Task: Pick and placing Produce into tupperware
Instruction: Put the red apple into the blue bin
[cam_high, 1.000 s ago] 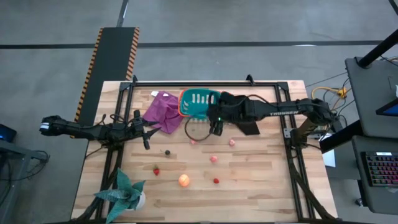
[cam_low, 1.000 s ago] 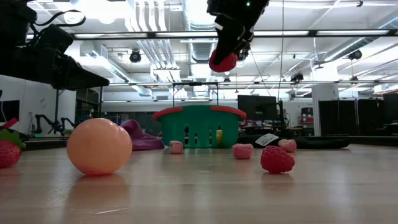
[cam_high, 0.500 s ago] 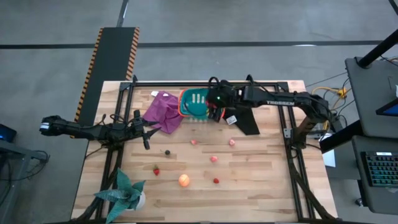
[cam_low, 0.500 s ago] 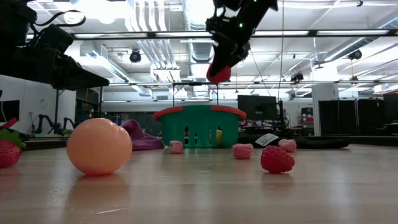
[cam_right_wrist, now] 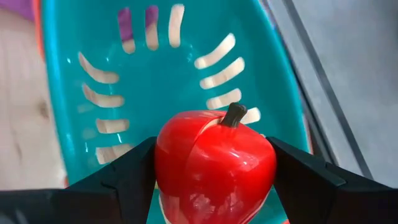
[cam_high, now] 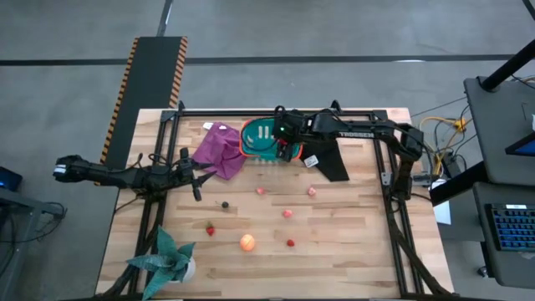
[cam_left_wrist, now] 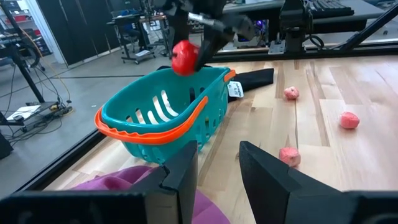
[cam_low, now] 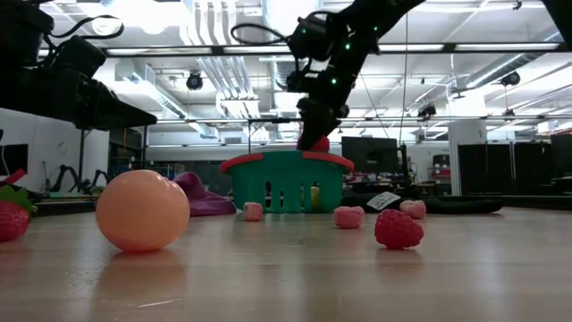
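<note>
A wooden table (cam_high: 351, 251) is carrying everything: at its far edge the teal tupperware (cam_high: 261, 138) is sitting between a purple cloth (cam_high: 217, 149) and a black cloth (cam_high: 328, 159). Across the middle, three pink pieces (cam_high: 287, 213), a dark piece (cam_high: 224, 204), two small red pieces (cam_high: 210, 229) and an orange ball (cam_high: 247, 242) are lying well apart. A green spiky plant (cam_high: 167, 257) is standing at the near left corner.

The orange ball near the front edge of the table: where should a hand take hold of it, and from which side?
Grip the orange ball across its widest middle, coming straight down from above. It is round and smooth, so a grip off the middle would probably slip. It sits alone on bare wood; the small red piece and the strawberry lie apart from it, leaving room for both fingers.
</note>
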Controlling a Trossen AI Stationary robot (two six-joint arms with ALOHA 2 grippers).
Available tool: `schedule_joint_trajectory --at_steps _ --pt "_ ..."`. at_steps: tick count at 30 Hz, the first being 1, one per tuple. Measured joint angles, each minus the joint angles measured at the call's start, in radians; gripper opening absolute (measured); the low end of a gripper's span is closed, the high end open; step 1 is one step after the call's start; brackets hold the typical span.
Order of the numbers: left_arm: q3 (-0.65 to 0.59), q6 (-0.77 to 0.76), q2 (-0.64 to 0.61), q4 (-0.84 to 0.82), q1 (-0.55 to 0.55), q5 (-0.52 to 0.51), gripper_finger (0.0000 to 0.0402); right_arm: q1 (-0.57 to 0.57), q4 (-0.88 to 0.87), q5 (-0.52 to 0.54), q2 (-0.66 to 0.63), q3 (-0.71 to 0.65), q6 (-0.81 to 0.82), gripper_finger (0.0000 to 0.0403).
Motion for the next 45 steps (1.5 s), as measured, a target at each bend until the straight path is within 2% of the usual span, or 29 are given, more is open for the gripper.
schedule_joint_trajectory --at_steps 10,45 --pt "0.0 0.0 0.004 0.001 0.0 0.0 0.0105 -0.023 0.068 0.01 0.031 0.0 0.029 0.0265" --pt "0.0 0.0 0.028 0.006 0.0 0.0 0.0105 -0.06 0.05 0.01 0.036 -0.015 -0.037 0.0265"
